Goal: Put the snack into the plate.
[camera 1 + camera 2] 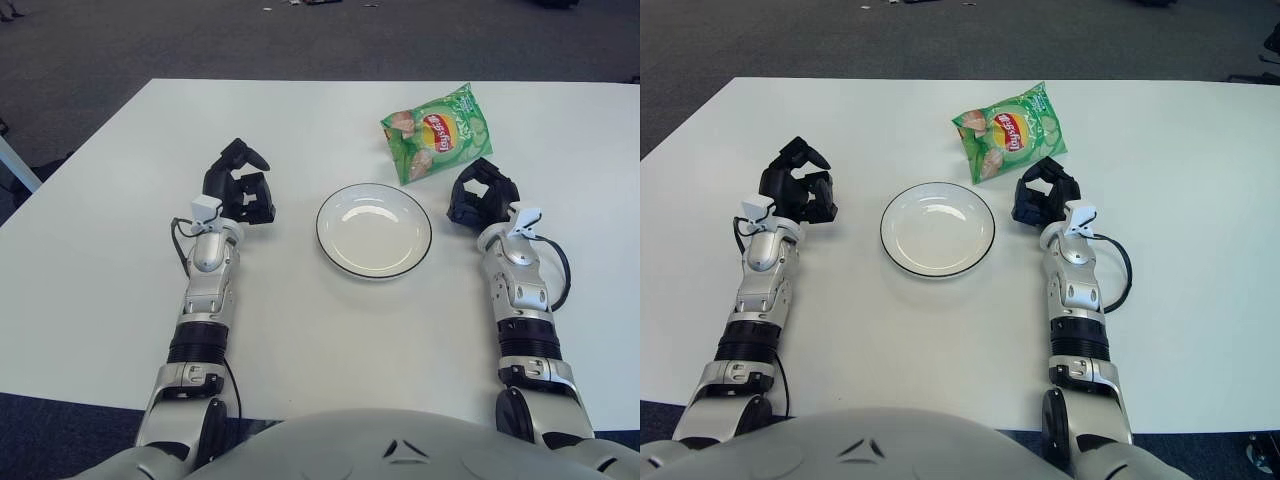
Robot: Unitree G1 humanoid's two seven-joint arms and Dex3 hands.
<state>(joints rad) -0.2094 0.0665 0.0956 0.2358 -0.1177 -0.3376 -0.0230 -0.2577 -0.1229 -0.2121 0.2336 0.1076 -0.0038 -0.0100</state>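
A green Lay's snack bag (436, 133) lies on the white table behind and to the right of the plate. The white plate (374, 230) with a dark rim sits in the middle, with nothing on it. My right hand (480, 194) is just in front of the bag and right of the plate, its fingers loosely curled and holding nothing. My left hand (240, 185) shows left of the plate, fingers relaxed and holding nothing.
The white table (300, 330) stretches wide around the plate. Beyond its far edge is dark carpet (200, 40). A cable loops beside each wrist.
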